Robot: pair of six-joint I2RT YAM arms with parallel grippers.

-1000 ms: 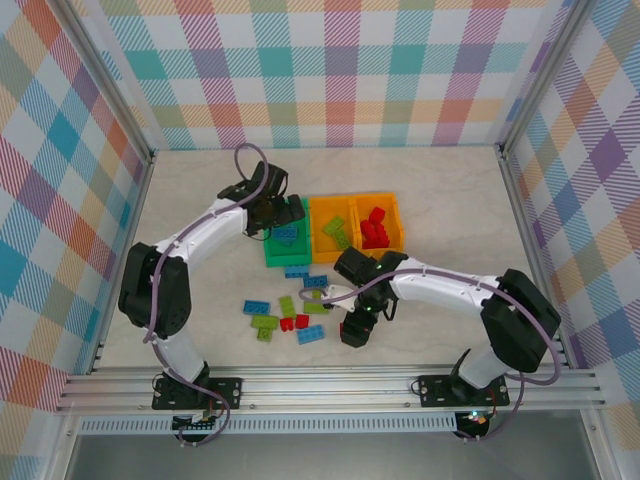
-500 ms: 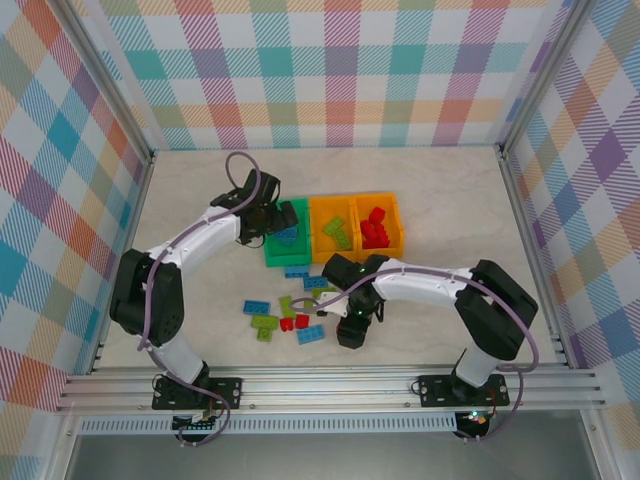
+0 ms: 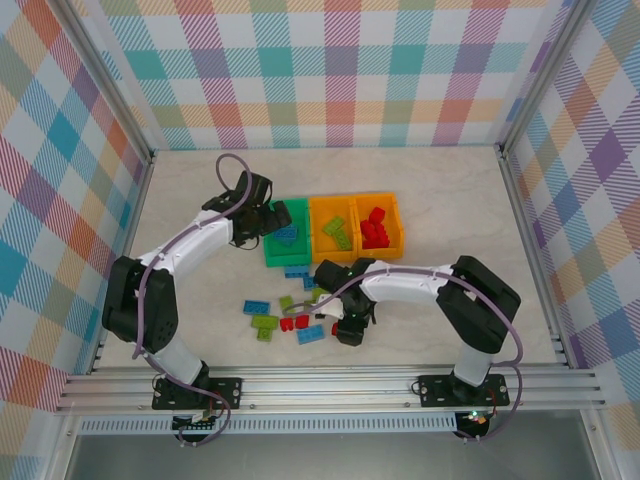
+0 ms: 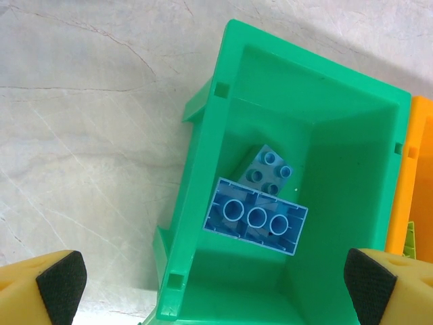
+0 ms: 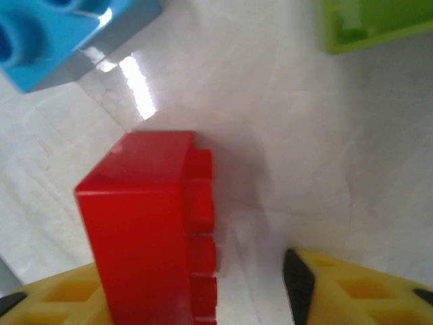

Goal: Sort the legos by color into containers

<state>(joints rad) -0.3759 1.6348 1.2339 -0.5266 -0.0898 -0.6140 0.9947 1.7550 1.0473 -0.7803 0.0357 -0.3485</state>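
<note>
My left gripper (image 3: 272, 220) (image 4: 215, 291) hangs open over the green container (image 4: 352, 176) (image 3: 270, 252), which holds two blue legos (image 4: 256, 218). My right gripper (image 3: 346, 327) (image 5: 183, 298) is down on the table among the loose legos, open. A red lego (image 5: 145, 217) stands on edge between its fingers, against the left one. A gap remains between the studs and the right finger's pad (image 5: 298, 276). Two orange containers sit beside the green one: the middle (image 3: 316, 228) holds lime legos, the right (image 3: 399, 222) holds red ones.
Loose legos lie left of my right gripper: blue (image 3: 255, 307), lime (image 3: 265, 322), red (image 3: 293, 322) and blue (image 3: 310, 334). More blue ones (image 3: 296, 271) lie by the green container. A blue lego (image 5: 54, 34) and a lime one (image 5: 372, 24) lie just beyond the red lego.
My right arm has come down among the loose legos, and its jaws have narrowed around the red lego. The left gripper has drifted slightly left over the green container.
</note>
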